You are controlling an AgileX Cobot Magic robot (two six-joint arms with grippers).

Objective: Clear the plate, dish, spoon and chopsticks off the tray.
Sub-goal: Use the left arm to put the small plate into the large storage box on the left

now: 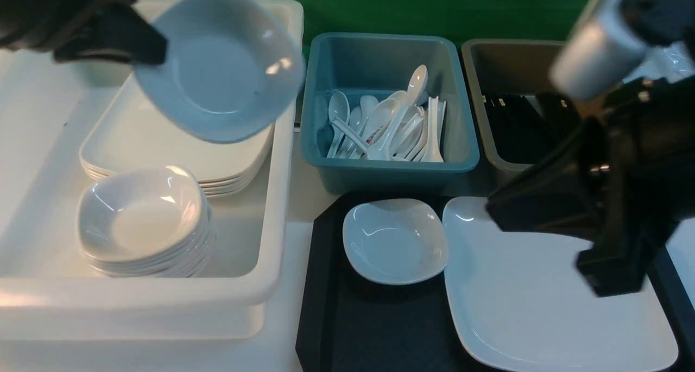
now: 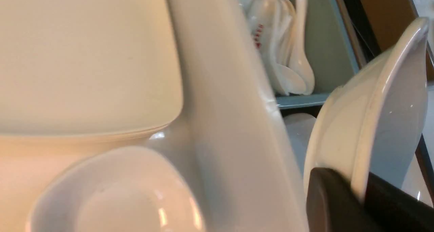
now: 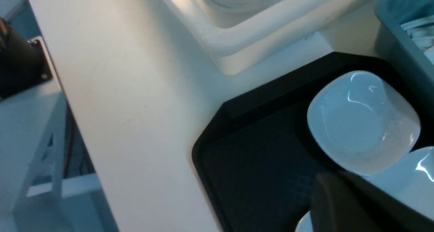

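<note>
- The white desk (image 3: pixel 135 89) carries three bins and the tray.
- The white bin (image 1: pixel 279 209), on the left, holds a stack of plates (image 1: pixel 146 138) and a stack of small dishes (image 1: pixel 141 220).
- The black tray (image 1: pixel 380 328) lies near the front, its long axis running left to right.
- The plate (image 1: pixel 521 307) lies flat on the tray's right half.
- The teal bin (image 1: pixel 391 174) stands just behind the tray, and the brown bin (image 1: pixel 488 89) is to its right.
- The held dish (image 1: pixel 222 68) hangs tilted above the white bin, hollow towards the camera. The left jaws are clamped on its rim.
- A second dish (image 1: pixel 393 241) sits upright on the tray, just left of the plate.
- The right jaws are closed, high over the plate. They do not touch it.
- The spoons (image 1: pixel 385 127) are piled in the teal bin, mostly with bowls away and handles towards the robot. One carries red printing, too blurred to read.
- The black chopsticks (image 1: pixel 516 122) lie in the brown bin, pointing front to back.
</note>
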